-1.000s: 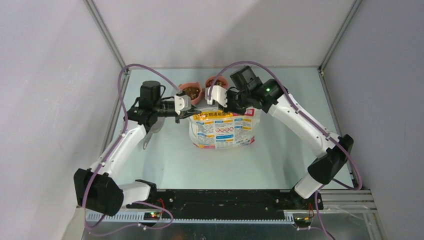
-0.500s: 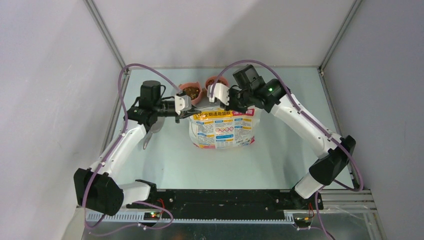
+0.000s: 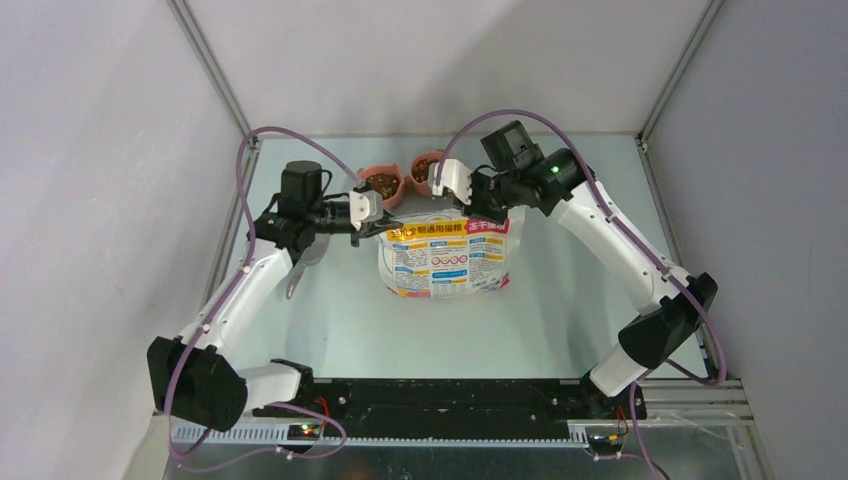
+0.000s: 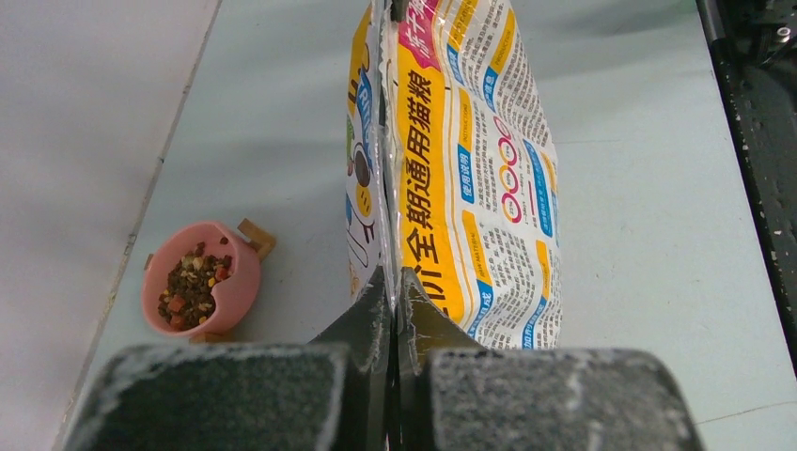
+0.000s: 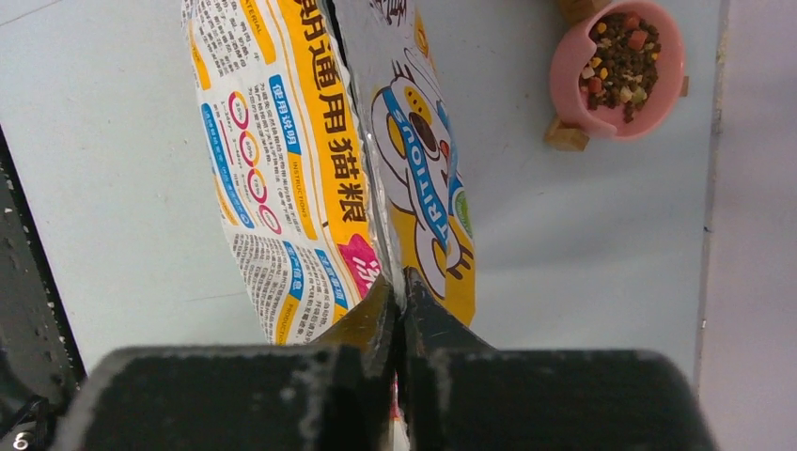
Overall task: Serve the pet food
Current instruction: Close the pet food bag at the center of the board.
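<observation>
Touching: pet food [image 4: 193, 282] bag, fingers [image 4: 360, 324].

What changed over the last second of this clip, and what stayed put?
The right gripper closed onto the top edge of the bag, its wrist shifting slightly rightward. The left gripper stayed clamped on the bag's other end. The bag and the two pink bowls of pet food did not move.

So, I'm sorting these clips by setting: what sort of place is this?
Probably a robot test cell in a lab, not a home: blank grey walls framed by metal posts, a pale table, and staged props only, a cat-food bag and two pink bowls.
</observation>
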You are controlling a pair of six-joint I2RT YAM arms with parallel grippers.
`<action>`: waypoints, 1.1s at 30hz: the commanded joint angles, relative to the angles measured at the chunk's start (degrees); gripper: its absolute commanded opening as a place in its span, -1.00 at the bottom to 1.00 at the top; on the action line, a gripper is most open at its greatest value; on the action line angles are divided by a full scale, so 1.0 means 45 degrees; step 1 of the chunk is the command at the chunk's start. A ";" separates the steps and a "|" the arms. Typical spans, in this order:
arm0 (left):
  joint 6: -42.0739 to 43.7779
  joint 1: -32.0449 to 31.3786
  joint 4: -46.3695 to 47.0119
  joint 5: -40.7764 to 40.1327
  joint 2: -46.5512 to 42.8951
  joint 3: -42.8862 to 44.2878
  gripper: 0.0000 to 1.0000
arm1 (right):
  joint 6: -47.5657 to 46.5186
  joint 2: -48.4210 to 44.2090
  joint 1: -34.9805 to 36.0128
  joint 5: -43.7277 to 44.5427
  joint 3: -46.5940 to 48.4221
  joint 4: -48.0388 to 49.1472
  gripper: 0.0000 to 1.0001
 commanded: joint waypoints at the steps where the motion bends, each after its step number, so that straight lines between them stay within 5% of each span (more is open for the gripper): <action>1: 0.0456 0.0097 -0.0203 -0.0140 -0.0162 0.0538 -1.00 | 0.0440 -0.0372 -0.0391 0.0848 0.0583 -0.0417 -0.73; 2: 0.0462 0.0087 -0.0213 -0.0141 -0.0153 0.0540 -1.00 | 0.0458 -0.0464 -0.0407 0.1002 0.0469 -0.0330 -0.56; 5: 0.0461 0.0097 -0.0218 -0.0192 -0.0182 0.0535 -1.00 | 0.0372 -0.0715 -0.0634 0.1092 0.0232 -0.0334 -0.48; 10: 0.0452 0.0092 -0.0218 -0.0183 -0.0168 0.0542 -1.00 | 0.0147 -0.1281 -0.1080 0.0736 -0.0299 -0.0264 -0.97; 15: 0.0434 0.0097 -0.0217 -0.0217 -0.0191 0.0567 -1.00 | 0.0503 -0.1270 -0.1361 0.0989 -0.0097 -0.0430 -1.00; 17: 0.0358 0.0097 -0.0169 -0.0270 -0.0243 0.0563 -1.00 | 0.0746 -0.1356 -0.1475 0.1294 -0.0199 -0.0187 -0.79; 18: 0.0289 0.0097 -0.0140 -0.0313 -0.0277 0.0553 -1.00 | 0.0806 -0.1453 -0.1555 0.1356 -0.0255 -0.0004 -0.49; 21: 0.0128 0.0097 0.0027 -0.0504 -0.0376 0.0521 -0.99 | 0.0884 -0.1731 -0.1696 0.1457 -0.0536 0.0143 -0.22; 23: -0.0007 0.0097 0.0125 -0.0606 -0.0464 0.0474 -0.97 | 0.0825 -0.1914 -0.1778 0.1457 -0.0757 0.0202 -0.28; 25: -0.0114 0.0095 0.0201 -0.0683 -0.0597 0.0427 -0.99 | 0.0781 -0.2052 -0.1859 0.1557 -0.0977 0.0277 -0.78; 27: -0.0351 0.0087 0.0396 -0.0856 -0.0780 0.0316 -1.00 | 0.0788 -0.2091 -0.1913 0.1601 -0.1046 0.0255 -1.00; 33: -0.0703 0.0096 0.0704 -0.1589 -0.1164 0.0297 -1.00 | 0.1279 -0.2397 -0.2025 0.2022 -0.1089 0.0759 -1.00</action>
